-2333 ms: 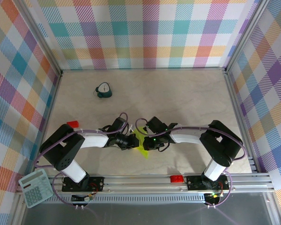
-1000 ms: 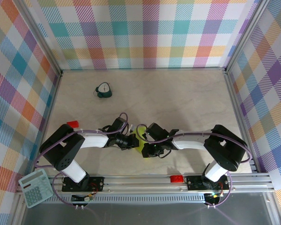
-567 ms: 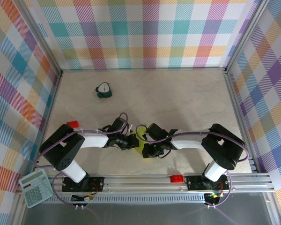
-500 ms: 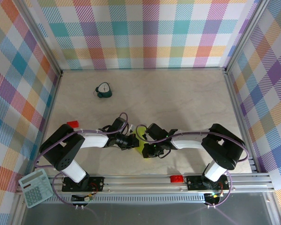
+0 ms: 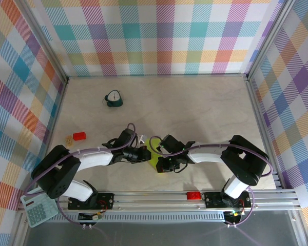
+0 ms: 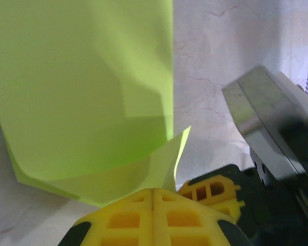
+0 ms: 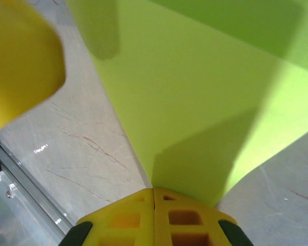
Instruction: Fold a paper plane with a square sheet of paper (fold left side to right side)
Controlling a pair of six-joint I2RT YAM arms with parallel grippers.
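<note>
Near the front of the bench, the left jaws are clenched on one side of the lime-green sheet of paper, which rises folded from their tips. The sheet sits between both arms. The right jaws pinch its other side tight.

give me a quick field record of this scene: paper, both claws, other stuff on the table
paper: lime green, already creased, held between the two claws at the front middle of the table
left claw: shut, pinching one edge of the paper
right claw: shut, pinching the paper from the opposite side
clock: teal, back left, well apart from the arms
red block: left side, near the left arm
calculator: near left corner, by the left arm's base
</note>
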